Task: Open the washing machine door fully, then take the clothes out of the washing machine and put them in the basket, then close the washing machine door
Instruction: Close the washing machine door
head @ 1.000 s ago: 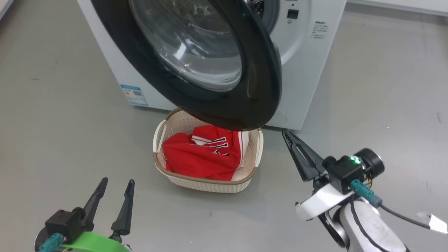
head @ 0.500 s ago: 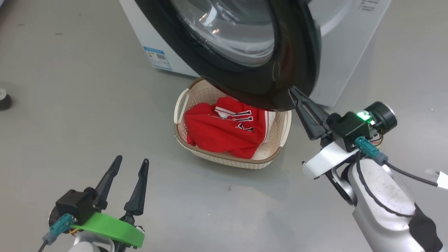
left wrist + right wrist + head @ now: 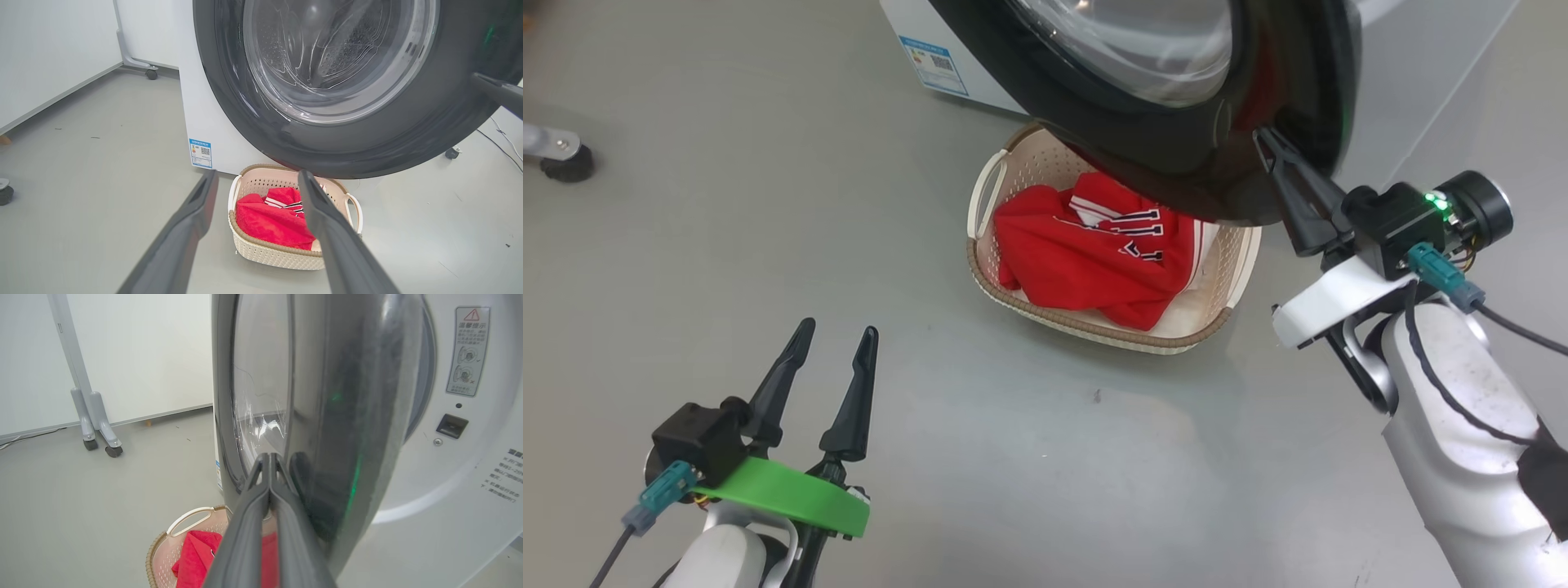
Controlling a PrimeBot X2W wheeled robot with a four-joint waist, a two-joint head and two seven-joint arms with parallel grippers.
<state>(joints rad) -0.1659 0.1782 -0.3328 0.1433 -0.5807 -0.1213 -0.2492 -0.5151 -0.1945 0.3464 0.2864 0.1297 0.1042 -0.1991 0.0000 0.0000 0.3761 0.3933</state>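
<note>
The washing machine door (image 3: 1176, 163) stands part open, its black rim hanging over the back of the basket (image 3: 988, 273). Red clothes (image 3: 1086, 261) lie in the cream basket. My right gripper (image 3: 1260, 132) is shut on nothing, its tips against the outer face of the door rim (image 3: 339, 416) near its lower free edge, as the right wrist view's gripper (image 3: 269, 455) shows. My left gripper (image 3: 838, 327) hangs open and empty over the floor, well in front of the basket (image 3: 278, 255). The white washing machine (image 3: 449, 477) shows its latch slot (image 3: 451, 425) behind the door.
Grey floor lies all round the basket. A wheeled stand leg (image 3: 556, 155) sits at the far left. Grey stand legs on casters (image 3: 98, 428) and a white wall stand beyond the machine. A thin cable (image 3: 502, 139) runs along the floor to the machine's right.
The head camera has shifted, moving the whole picture. My shut right gripper has moved across and slightly down to the door's lower rim. The left gripper stays open as before.
</note>
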